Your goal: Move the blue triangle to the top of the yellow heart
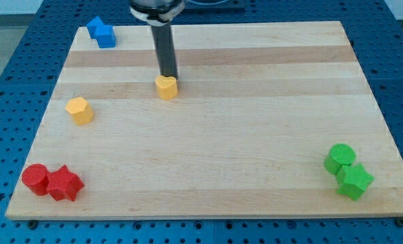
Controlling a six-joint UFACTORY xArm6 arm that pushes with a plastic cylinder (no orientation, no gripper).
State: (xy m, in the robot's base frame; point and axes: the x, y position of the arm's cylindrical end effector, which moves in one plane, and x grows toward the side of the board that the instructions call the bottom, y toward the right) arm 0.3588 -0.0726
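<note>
The blue triangle (94,27) lies at the board's top left corner, touching a blue cube-like block (106,38) just below and right of it. The yellow heart (166,87) lies left of centre in the upper half of the board. My tip (169,74) stands right at the heart's top edge, touching it or nearly so. The tip is well to the right of and below the blue triangle.
A yellow hexagon-like block (80,110) lies at the left. A red round block (35,179) and a red star (65,184) sit together at the bottom left. A green round block (340,158) and another green block (355,181) sit at the bottom right.
</note>
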